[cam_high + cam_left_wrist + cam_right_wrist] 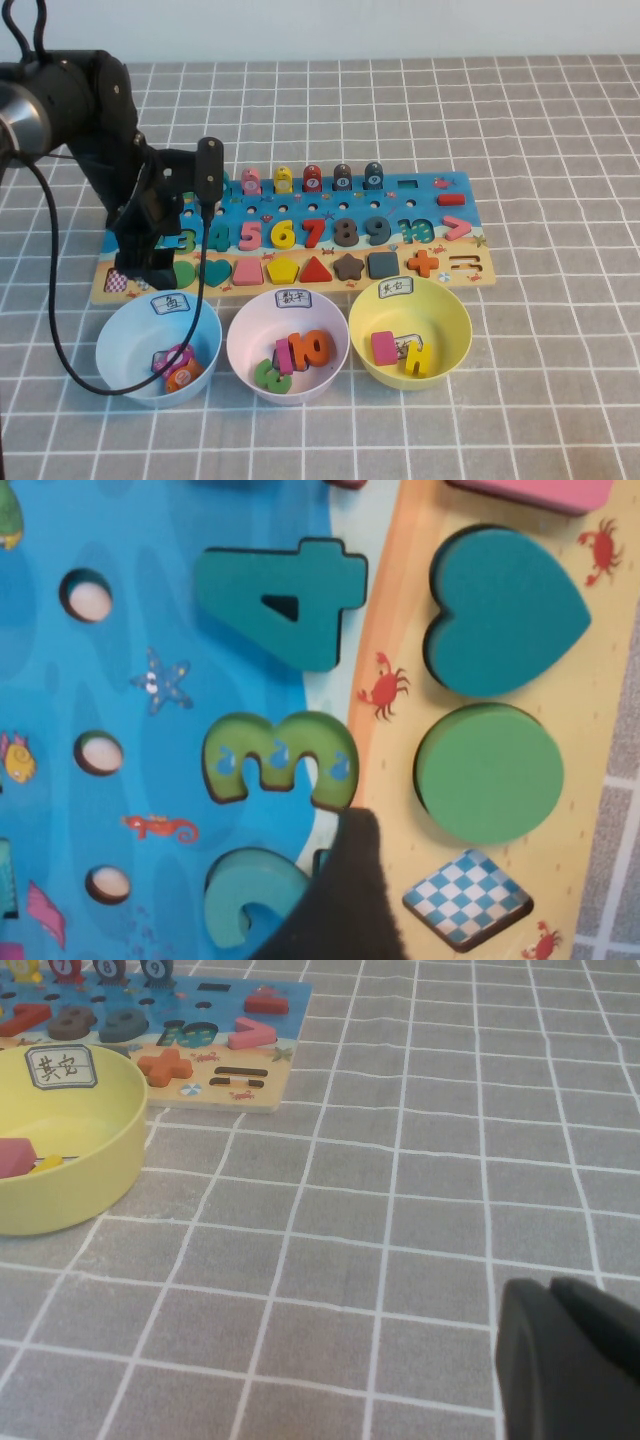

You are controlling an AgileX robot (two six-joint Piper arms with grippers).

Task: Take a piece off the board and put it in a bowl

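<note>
The dark green round piece (490, 772) lies flat in its slot on the sandy strip of the board (430, 205), between the teal heart (505, 610) and a checkered slot (467, 898). In the high view the piece (185, 272) shows just right of my left gripper (150, 272), which hangs low over the board's left end, open and empty. Only one dark finger (345, 900) shows in the left wrist view, beside the disc and not touching it. The pale yellow bowl (455, 310) stands in front of the board's right half. My right gripper (552, 1295) is shut over bare cloth, right of the bowl (90, 1150).
A light blue bowl (115, 335) and a pale pink bowl (245, 325) stand left of the yellow one, each holding pieces. The yellow bowl holds a pink block (384, 347) and a yellow piece (417, 357). Ring pegs (312, 178) line the board's far edge. A black cable (60, 340) loops by the blue bowl.
</note>
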